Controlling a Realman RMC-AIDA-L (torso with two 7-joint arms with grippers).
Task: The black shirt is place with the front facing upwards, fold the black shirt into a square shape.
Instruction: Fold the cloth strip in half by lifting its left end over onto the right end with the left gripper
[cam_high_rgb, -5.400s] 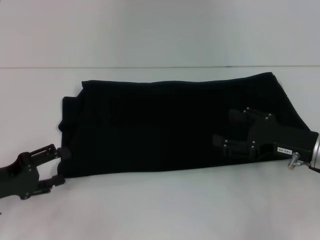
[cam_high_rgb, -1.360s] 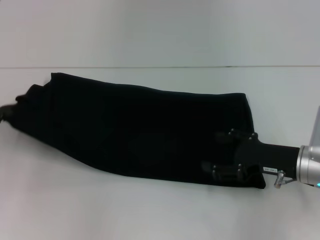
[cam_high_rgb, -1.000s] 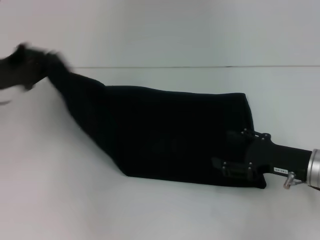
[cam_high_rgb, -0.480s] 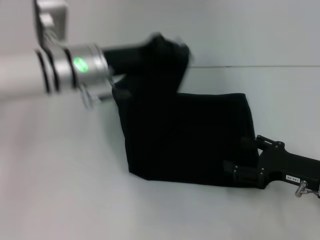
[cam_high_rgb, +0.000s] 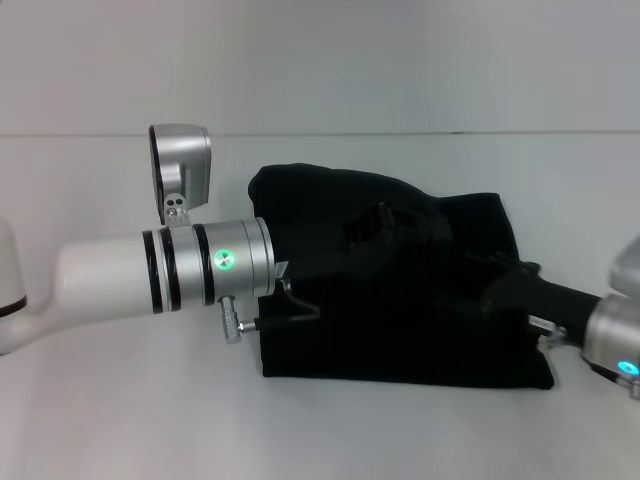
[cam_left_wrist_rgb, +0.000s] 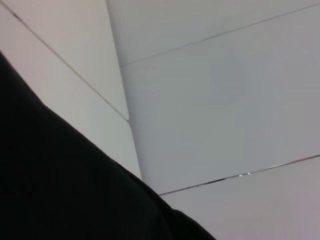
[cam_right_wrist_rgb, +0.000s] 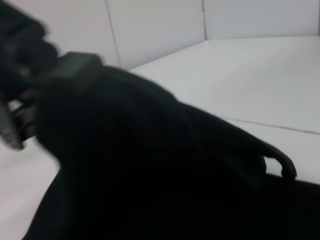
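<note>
The black shirt (cam_high_rgb: 400, 320) lies on the white table (cam_high_rgb: 130, 410) as a folded bundle, its left end doubled over toward the right and humped up at the top (cam_high_rgb: 300, 190). My left arm reaches across from the left, and my left gripper (cam_high_rgb: 375, 230) sits over the middle of the bundle, shut on the carried cloth. My right gripper (cam_high_rgb: 505, 285) rests at the shirt's right end, black against the cloth and partly covered. Black cloth (cam_left_wrist_rgb: 50, 195) fills a corner of the left wrist view. The shirt (cam_right_wrist_rgb: 150, 175) fills most of the right wrist view. No lettering or label shows on the shirt.
The table's far edge meets a plain white wall (cam_high_rgb: 400, 70). Bare tabletop lies in front of the shirt and to its left under my left arm's silver wrist (cam_high_rgb: 215, 265). My right arm's silver wrist (cam_high_rgb: 615, 335) enters at the right edge.
My left arm has swung the shirt's left end up and over to the right, halving its length. The right gripper has stayed at the right end, shifting slightly.
</note>
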